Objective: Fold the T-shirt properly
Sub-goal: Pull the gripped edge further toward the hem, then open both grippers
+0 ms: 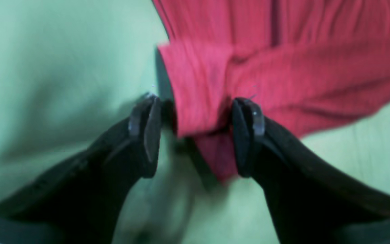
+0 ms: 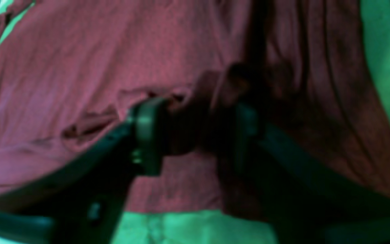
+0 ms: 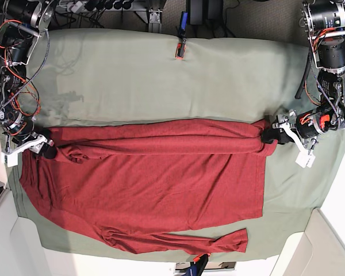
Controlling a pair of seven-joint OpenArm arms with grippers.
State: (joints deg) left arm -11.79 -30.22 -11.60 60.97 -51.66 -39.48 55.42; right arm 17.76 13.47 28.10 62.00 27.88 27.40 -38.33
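Across the sage-green table cloth [image 3: 161, 75] the T-shirt [image 3: 161, 184] lies spread, dark red, its upper edge rolled into a long thick band from one gripper to the other, one long sleeve trailing along the near edge. Only the base view shows this whole layout. The left wrist view shows the left gripper [image 1: 196, 135] with jaws spread apart, a bunched fold of red cloth hanging loosely between them. The right wrist view, blurred and dim, shows the right gripper [image 2: 195, 135] likewise parted, with wrinkled fabric between its fingers; whether any cloth is pinched, I cannot tell.
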